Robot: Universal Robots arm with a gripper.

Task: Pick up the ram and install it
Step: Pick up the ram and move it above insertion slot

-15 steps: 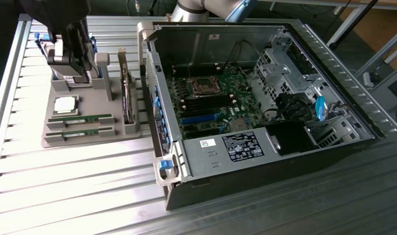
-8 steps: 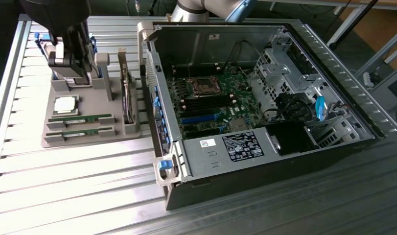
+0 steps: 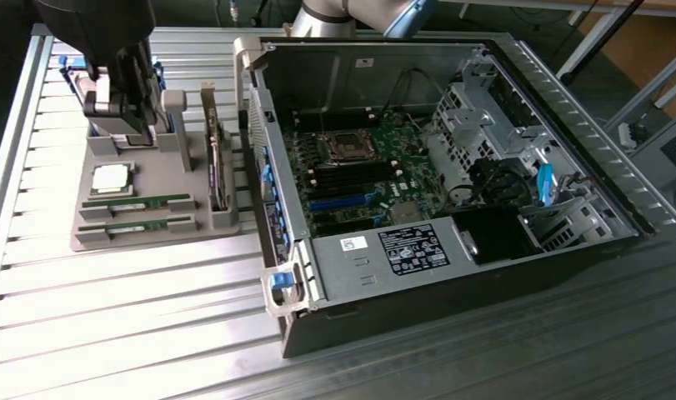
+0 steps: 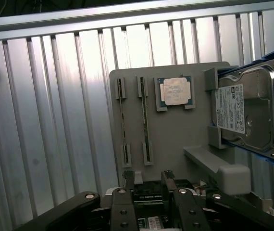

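- gripper (image 3: pixel 117 112): upper left of the exterior view, hanging over the back part of the grey tray (image 3: pixel 204 218). Jaws spread, nothing between them. Fingers (image 4: pixel 127 179) stand well apart in the wrist view too.
- ram: two look-alike green sticks at the exterior view's left, each standing on its long edge between end holders on the tray.
- ram stick (image 3: pixel 137 201) sits just beside the CPU (image 3: pixel 112 177). The second ram stick (image 3: pixel 137 223) is the next one toward the tray's front edge. Cannot tell which is the target; neither is touched.
- handling (judgement): a light, stiff, thin board that won't flex safely. The chips and contact edge are fragile, and the smooth faces may slip in a weak pinch.
- where to grip (judgement): across the two flat faces, mid-length on the free upper edge, clear of the end holders.
- exterior view gives: the sticks' green faces, the upright expansion card (image 3: pixel 215 171) beside them, the open PC case (image 3: pixel 315 58) and the motherboard (image 3: pixel 393 142) at frame centre.
- wrist view gives: both sticks (image 4: pixel 144 120) (image 4: pixel 122 120) edge-on as thin lines, the hard drive (image 4: pixel 247 108) label side, and the gap between the fingers.
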